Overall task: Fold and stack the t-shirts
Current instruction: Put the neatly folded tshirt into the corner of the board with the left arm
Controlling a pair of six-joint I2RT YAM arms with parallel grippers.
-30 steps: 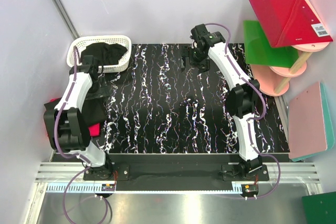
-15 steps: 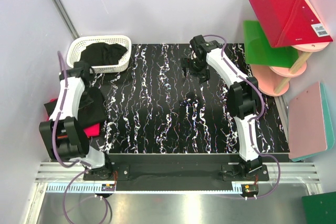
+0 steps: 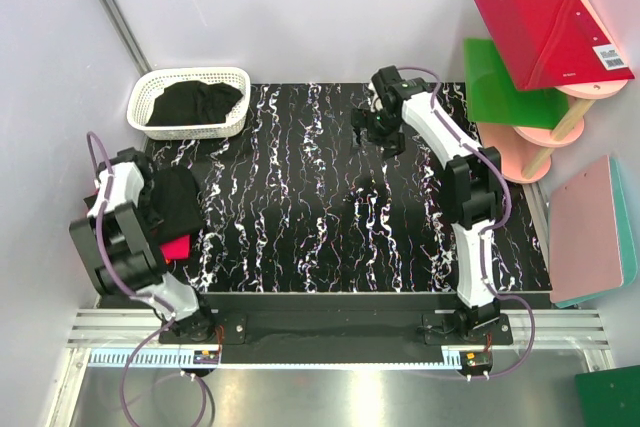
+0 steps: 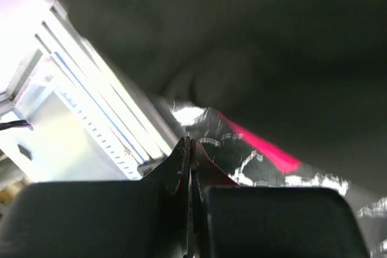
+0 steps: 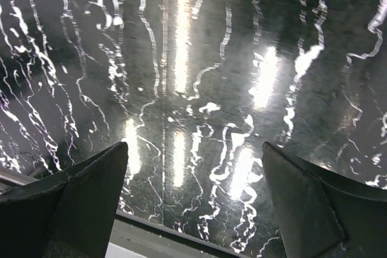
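Black marbled table (image 3: 330, 217), near-left: left gripper (image 4: 188, 143) is sitting pulled back from the basket now, fingers pressed together with nothing between them, beside black t-shirt (image 3: 180, 202) lying over pink t-shirt (image 3: 177, 247). Mid-far, right gripper (image 5: 195, 146) is hovering wide open, empty, barely shifted. Far-left, white basket (image 3: 190, 75) is holding second black t-shirt (image 3: 195, 102).

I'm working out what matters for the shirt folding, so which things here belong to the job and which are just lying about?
Part of the job:
- black t-shirt in the basket
- black t-shirt at the table's left edge
- hot-pink t-shirt under that one
- white basket

Just lying about:
- red board
- green board
- pink board
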